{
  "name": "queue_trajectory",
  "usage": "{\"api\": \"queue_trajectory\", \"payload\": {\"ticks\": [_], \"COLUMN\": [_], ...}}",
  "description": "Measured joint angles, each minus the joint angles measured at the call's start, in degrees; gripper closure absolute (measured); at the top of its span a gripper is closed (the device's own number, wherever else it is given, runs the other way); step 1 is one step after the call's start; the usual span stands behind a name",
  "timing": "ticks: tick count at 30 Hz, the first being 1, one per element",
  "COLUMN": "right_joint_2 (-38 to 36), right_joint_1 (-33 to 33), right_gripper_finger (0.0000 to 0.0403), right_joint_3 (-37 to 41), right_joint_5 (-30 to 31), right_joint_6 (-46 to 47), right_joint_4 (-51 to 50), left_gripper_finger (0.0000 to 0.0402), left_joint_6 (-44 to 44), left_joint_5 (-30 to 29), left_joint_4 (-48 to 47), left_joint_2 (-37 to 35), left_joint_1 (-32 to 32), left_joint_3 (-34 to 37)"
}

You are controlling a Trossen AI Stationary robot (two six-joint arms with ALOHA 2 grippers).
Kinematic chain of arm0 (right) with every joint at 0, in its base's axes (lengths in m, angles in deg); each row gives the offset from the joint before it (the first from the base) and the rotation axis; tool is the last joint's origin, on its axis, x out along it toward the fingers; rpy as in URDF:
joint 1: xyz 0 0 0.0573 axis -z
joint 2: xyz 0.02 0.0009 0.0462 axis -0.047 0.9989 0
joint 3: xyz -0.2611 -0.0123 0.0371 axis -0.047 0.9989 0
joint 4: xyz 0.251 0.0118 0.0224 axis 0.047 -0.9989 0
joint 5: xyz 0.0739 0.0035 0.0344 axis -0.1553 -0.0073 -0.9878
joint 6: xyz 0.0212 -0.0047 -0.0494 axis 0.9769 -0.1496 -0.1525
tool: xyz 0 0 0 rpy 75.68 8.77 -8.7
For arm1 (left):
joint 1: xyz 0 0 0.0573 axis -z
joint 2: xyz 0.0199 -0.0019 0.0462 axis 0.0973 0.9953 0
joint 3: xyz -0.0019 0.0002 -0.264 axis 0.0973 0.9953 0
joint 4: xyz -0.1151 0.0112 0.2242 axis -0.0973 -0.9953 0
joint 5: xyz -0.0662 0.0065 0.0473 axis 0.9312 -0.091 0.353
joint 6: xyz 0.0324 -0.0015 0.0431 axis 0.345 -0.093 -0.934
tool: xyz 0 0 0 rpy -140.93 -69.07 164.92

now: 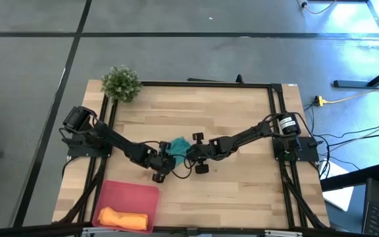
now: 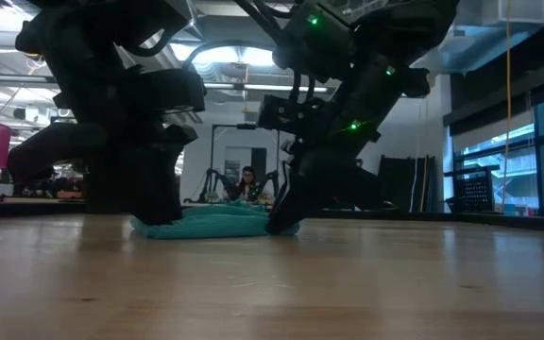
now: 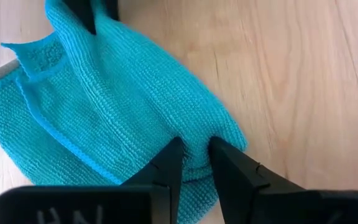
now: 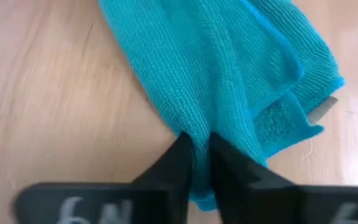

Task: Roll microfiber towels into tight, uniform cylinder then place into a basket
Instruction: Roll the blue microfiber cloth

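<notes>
- Table: the teal towel lies bunched mid-table, between both arms.
- Basket, at the near left corner, already holds the orange towel, so the teal one is likely the step in hand.
- Left gripper and right gripper each pinch a towel fold; next calls for tight, even rolling.
- Only the wrist views show the pinches; only the high view shows the basket's contents.

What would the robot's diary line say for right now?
left gripper: pinching teal towel | right gripper: pinching its other side | orange towel: rolled, in basket | stage: teal towel not rolled
</notes>
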Motion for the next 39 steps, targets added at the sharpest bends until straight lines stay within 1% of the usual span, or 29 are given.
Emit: {"api": "queue_trajectory", "payload": {"ticks": [2, 3, 8, 12, 16, 18, 22, 26, 32, 36, 39], "right_joint_2": [0.05, 0.08, 0.17, 0.2, 0.36, 0.42, 0.74, 0.81, 0.79, 0.74, 0.66], "right_joint_1": [0.01, 0.0, 0.17, 0.15, 0.16, 0.16, 1.16, 2.65, 5.75, 7.85, 9.73], "right_gripper_finger": [0.0378, 0.0387, 0.0394, 0.0396, 0.0396, 0.0396, 0.0396, 0.0396, 0.0396, 0.0397, 0.0397], "right_joint_3": [0.0, 0.0, -1.41, -3.82, -7.3, -9.29, -12.89, -14.4, -14.79, -14.8, -14.82], "right_joint_5": [0.34, 0.2, -3.04, -7.43, -10.51, -13.48, -22.72, -32.21, -41.84, -45.85, -50.95], "right_joint_6": [1.29, 1.43, 4.09, 6.52, 7.93, 9.57, 11.97, 14.58, 19.03, 22.26, 24.24], "right_joint_4": [0.01, -0.04, -3.16, -8.47, -14.79, -18.4, -24.42, -24.16, -23.78, -23.72, -23.57], "left_gripper_finger": [0.0328, 0.0329, 0.0328, 0.033, 0.0331, 0.0332, 0.0332, 0.0332, 0.0332, 0.0332, 0.0332], "left_joint_6": [0.01, 0.01, 0.99, 1.08, 1.19, 1.3, 1.28, 1.28, 1.47, 1.14, 1.1], "left_joint_5": [0.0, 0.0, -0.92, -2.3, -4.37, -4.99, -6.17, -6.96, -7.04, -6.88, -6.8], "left_joint_4": [0.04, 0.04, -0.22, -4.77, -8.17, -9.15, -8.9, -8.56, -7.95, -5.87, -4.81], "left_joint_2": [0.0, 0.0, -1.8, -6.02, -9.7, -10.52, -10.88, -10.67, -8.98, -6.63, -5.15], "left_joint_1": [0.0, 0.0, 0.15, 0.22, 0.22, 0.2, 0.2, 0.14, 0.31, 1.04, 1.66], "left_joint_3": [0.0, 0.0, 0.12, -0.02, -0.31, -0.25, -0.28, -0.31, -0.42, -0.44, -0.52]}}
